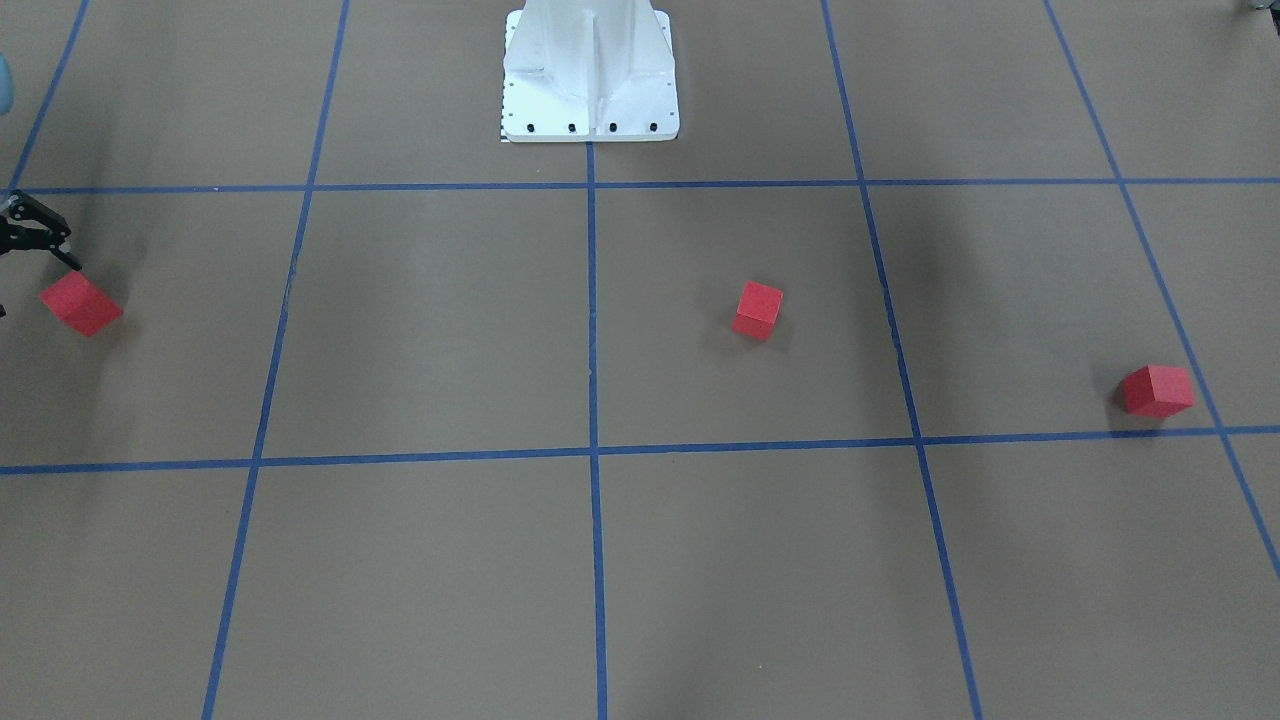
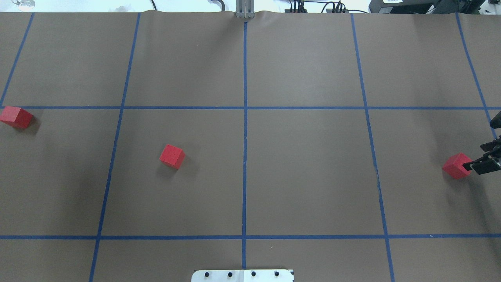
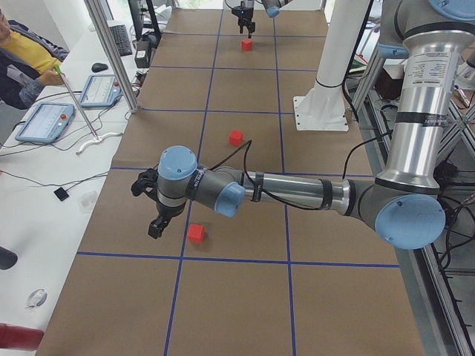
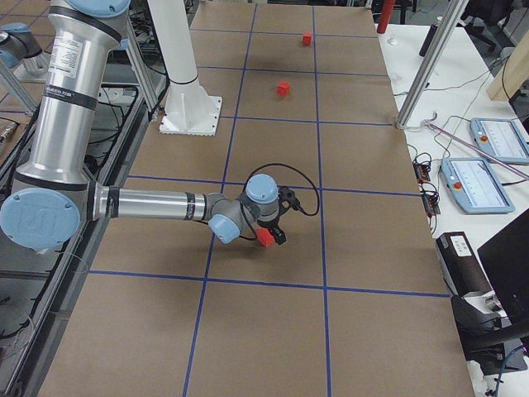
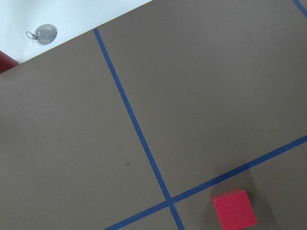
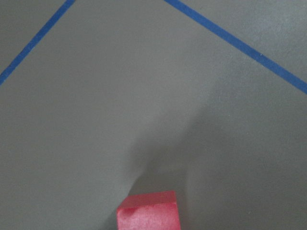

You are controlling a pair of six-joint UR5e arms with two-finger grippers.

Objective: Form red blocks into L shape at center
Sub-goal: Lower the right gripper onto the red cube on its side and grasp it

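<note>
Over the robot's shoulders, I see three red blocks lying well apart on the brown table (image 2: 305, 188). The middle red block (image 2: 172, 156) sits nearest the center (image 2: 260, 172), on the robot's left of the long blue tape line (image 2: 245, 129). The left-side red block (image 2: 15, 117) lies at the view's left edge. The right-side red block (image 2: 456, 165) lies far right, just beside the right gripper (image 2: 475, 157). Its fingers stand spread, and one fingertip meets the block's edge in this view. I cannot tell whether it touches.

From across the table, the right gripper pokes in at the view's left edge, fingers apart, with the right-side block just below its tip. The middle block rests alone, one square over from the white robot base (image 1: 590, 75).

From the table's left end, the near arm reaches out low. The left gripper (image 3: 156, 225) hangs beside the left-side block without holding it, and its fingers stand wide open. An operator (image 3: 21, 52) sits at the side bench.

From the right end, the near arm's gripper is down at the right-side block.

The left wrist camera shows its block near a tape crossing. The right wrist camera shows its block at the bottom edge, and no fingers show in either.
</note>
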